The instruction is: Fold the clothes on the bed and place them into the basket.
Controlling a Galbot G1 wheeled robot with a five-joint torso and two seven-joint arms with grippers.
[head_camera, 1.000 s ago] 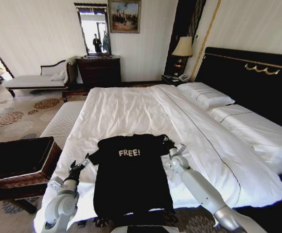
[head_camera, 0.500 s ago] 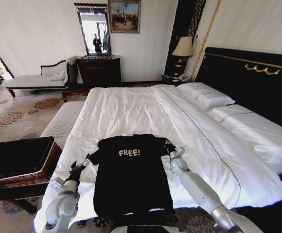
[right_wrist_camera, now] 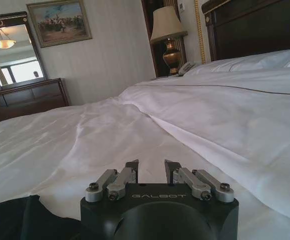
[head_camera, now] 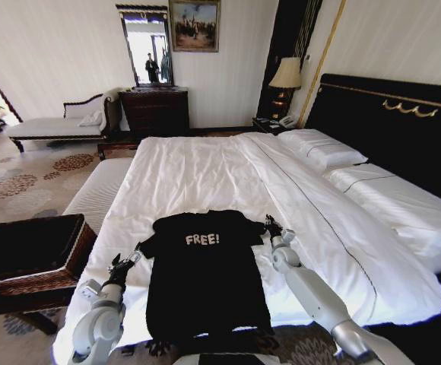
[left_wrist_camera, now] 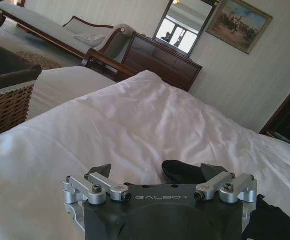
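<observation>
The clothes, one black T-shirt (head_camera: 204, 281) with white "FREE!" lettering, lie flat and spread out at the foot of the bed (head_camera: 198, 175). My left gripper (head_camera: 125, 261) sits just off the shirt's left sleeve. In the left wrist view that gripper (left_wrist_camera: 155, 174) is open wide, with the black sleeve (left_wrist_camera: 181, 171) lying on the duvet between its fingers. My right gripper (head_camera: 272, 226) rests on the white duvet beside the shirt's right sleeve. In the right wrist view it (right_wrist_camera: 151, 169) has a narrow gap with nothing in it, and the shirt's edge (right_wrist_camera: 15, 217) lies off to one side.
The dark wicker basket (head_camera: 34, 251) stands on a dark wooden stand left of the bed's foot, also in the left wrist view (left_wrist_camera: 5, 102). A cream striped bench (head_camera: 99, 190) runs along the bed's left side. Pillows (head_camera: 323, 152) and the black headboard (head_camera: 403, 129) are at the far right.
My right gripper has slid a little to the right, off the shirt's right sleeve onto bare duvet. The left gripper and the shirt have barely moved.
</observation>
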